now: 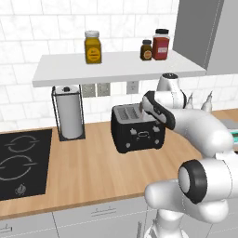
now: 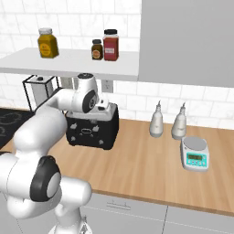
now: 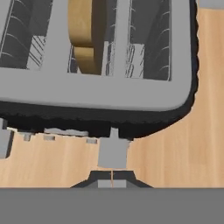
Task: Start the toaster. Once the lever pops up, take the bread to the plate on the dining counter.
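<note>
A: Hand view first: where is the hand (image 3: 112, 184), and how do its fingers stand?

B: Pressed together with nothing pinched, tips meeting just above a small grey lever (image 3: 113, 153) that juts from the front of the toaster (image 3: 100, 94).

A: So the step is pushing that lever down?

B: That is my reading. To do it well, keep the tips centred on the tab and press straight along its travel, so they do not slip off toward the wood surface (image 3: 175, 153) beside it.

A: And the bread (image 3: 83, 35)?

B: Beyond the hand, standing on edge in a slot near the middle of the toaster top, past the grey rim. From the left base view the hand (image 1: 148, 103) sits over the toaster's (image 1: 138, 130) near right edge.

A: Any plate nearby?

B: None that I can point to.
</note>
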